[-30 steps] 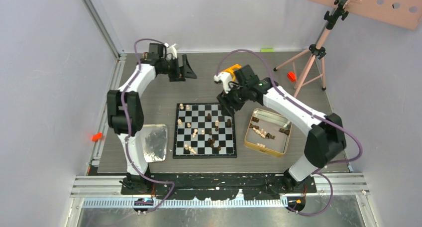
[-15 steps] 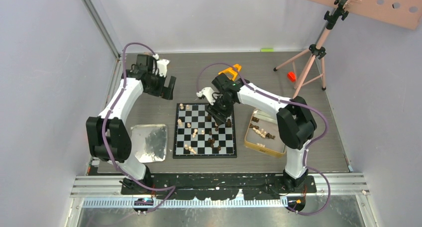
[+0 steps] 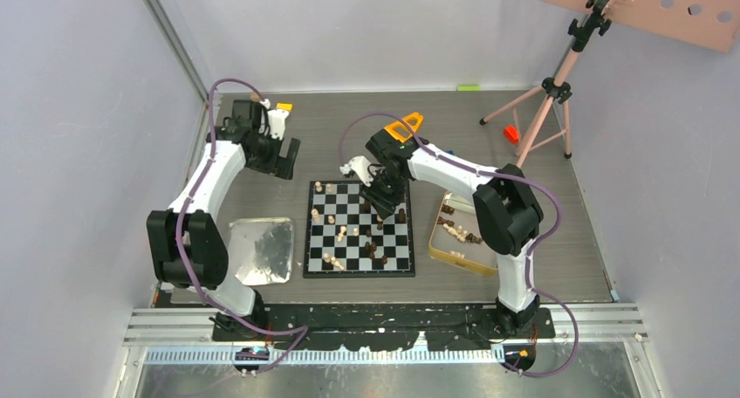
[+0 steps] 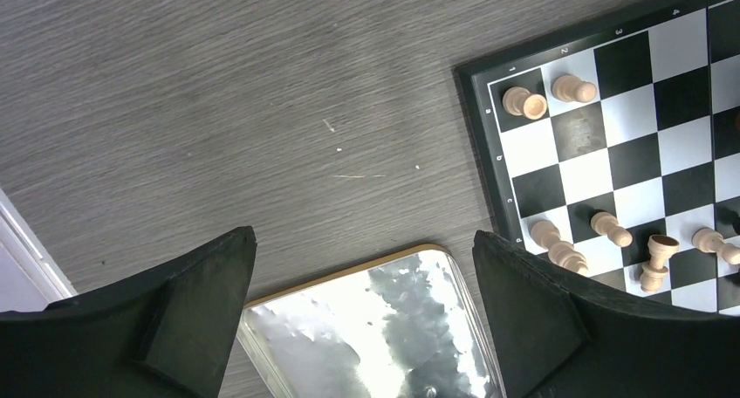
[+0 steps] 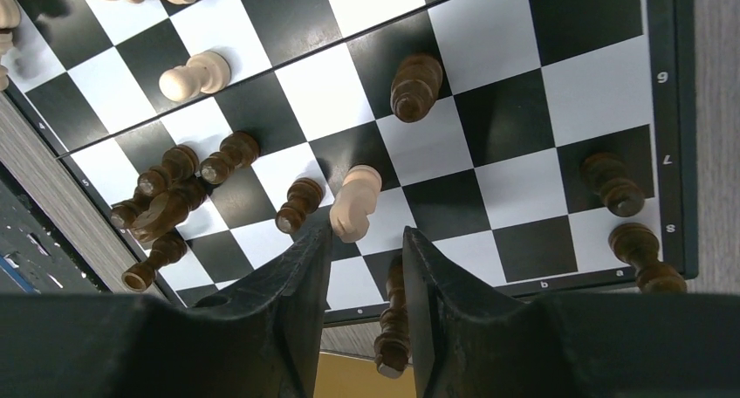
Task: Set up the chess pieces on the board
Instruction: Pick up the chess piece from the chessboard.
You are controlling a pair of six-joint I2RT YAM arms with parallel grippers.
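Left hand (image 4: 362, 241) wide open, empty, above bare worktop (image 4: 218, 92) toward its far-left corner. Right hand (image 5: 366, 236) part open, low over the board (image 5: 576, 92). Tan chess piece (image 5: 353, 204) just at its fingertips, not clamped.

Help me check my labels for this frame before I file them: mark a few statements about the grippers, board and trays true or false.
1. The left gripper hangs over the table with jaws wide and nothing in it. True.
2. The right gripper is over the gold-rimmed tin. False: it is over the board.
3. Every chess piece on the board stands upright. False: several lie tipped over, like this light piece.
4. The silver tray lies left of the board. True.
5. The tin is empty. False: it holds light and dark pieces.
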